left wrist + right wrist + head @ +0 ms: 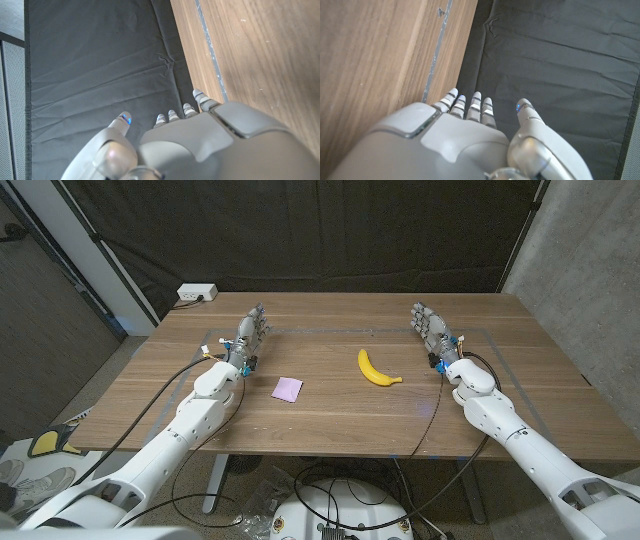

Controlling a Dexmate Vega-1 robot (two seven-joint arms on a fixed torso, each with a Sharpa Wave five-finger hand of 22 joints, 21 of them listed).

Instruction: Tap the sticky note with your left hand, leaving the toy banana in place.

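Spanning the head view, the wooden tabletop point(330, 415) has both arms held above it toward its far edge, the left hand point(249, 337) near the far-left corner and the right hand point(432, 330) near the far-right, each empty with fingers extended and slightly apart. Lying between them near the tabletop's middle, the toy banana point(376, 369) looks like a light, smooth, rigid piece that a stray brush would easily push, so it is best given clearance. Left of it and apart from it, the sticky note point(288, 388) lies flat: thin, limp paper, liable to slide or cling, best met by a brief downward fingertip touch at its centre rather than a grasp.
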